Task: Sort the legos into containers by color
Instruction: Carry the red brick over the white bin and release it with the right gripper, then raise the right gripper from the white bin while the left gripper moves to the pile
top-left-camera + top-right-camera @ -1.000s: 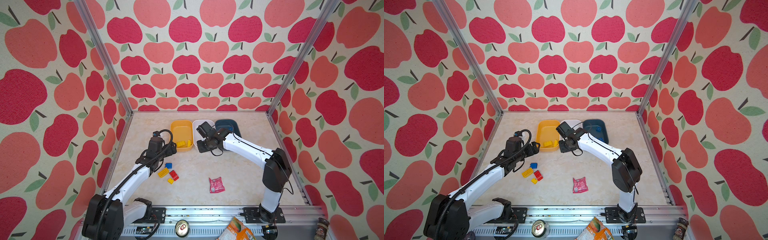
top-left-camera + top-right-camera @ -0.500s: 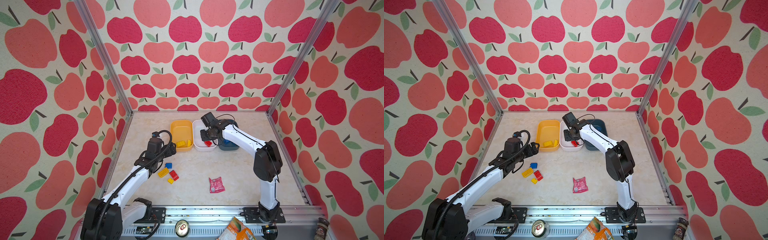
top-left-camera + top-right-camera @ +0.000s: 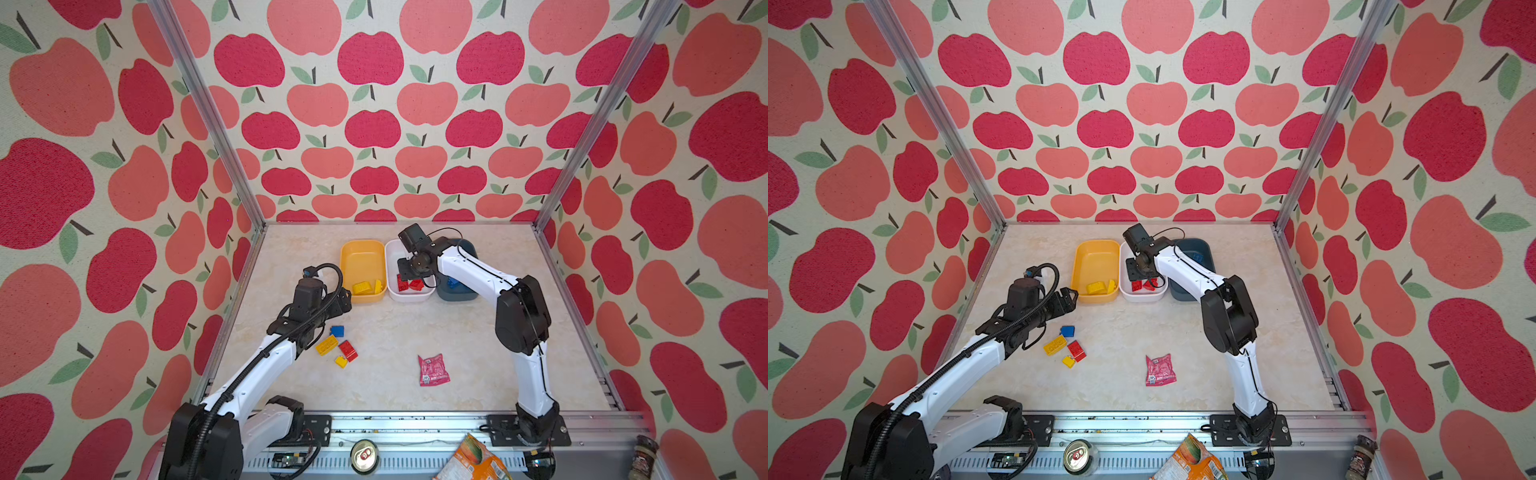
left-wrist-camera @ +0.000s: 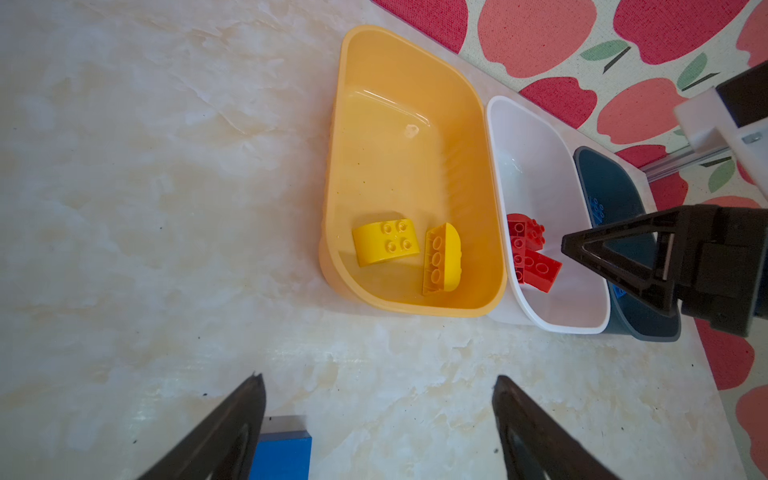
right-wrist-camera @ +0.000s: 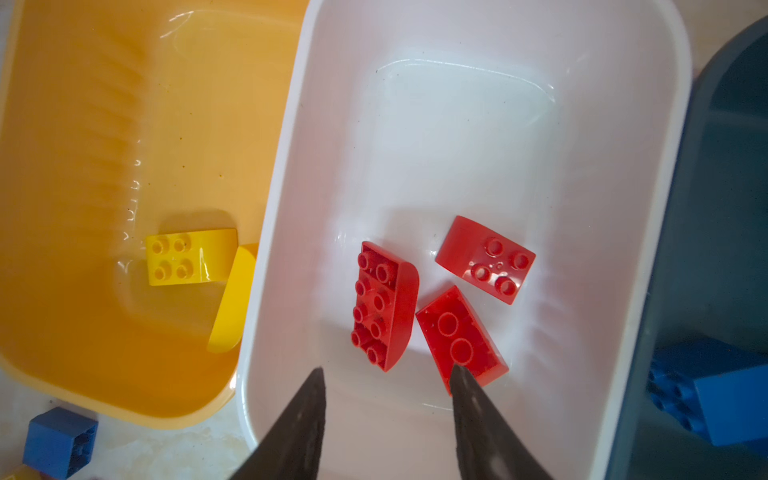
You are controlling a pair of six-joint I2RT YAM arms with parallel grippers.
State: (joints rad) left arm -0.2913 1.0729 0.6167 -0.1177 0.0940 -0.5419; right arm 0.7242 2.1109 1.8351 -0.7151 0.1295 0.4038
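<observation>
The right gripper [image 5: 386,372] hung over the white bin [image 5: 457,124], jaws spread and holding nothing; three red bricks [image 5: 384,307] lay on its floor. It should probably lift straight up, because one fingertip was very near a brick, and the yellow bin [image 3: 360,257] and dark blue bin [image 3: 457,296] stood close at 9 and 3 o'clock. The left gripper [image 4: 378,378], also spread, hovered beside a blue brick [image 4: 282,449]. Four loose bricks [image 3: 348,351] lay at 7 o'clock from the bins, with open surface [image 3: 395,332] around and a pink packet [image 3: 432,370] at 5 o'clock
</observation>
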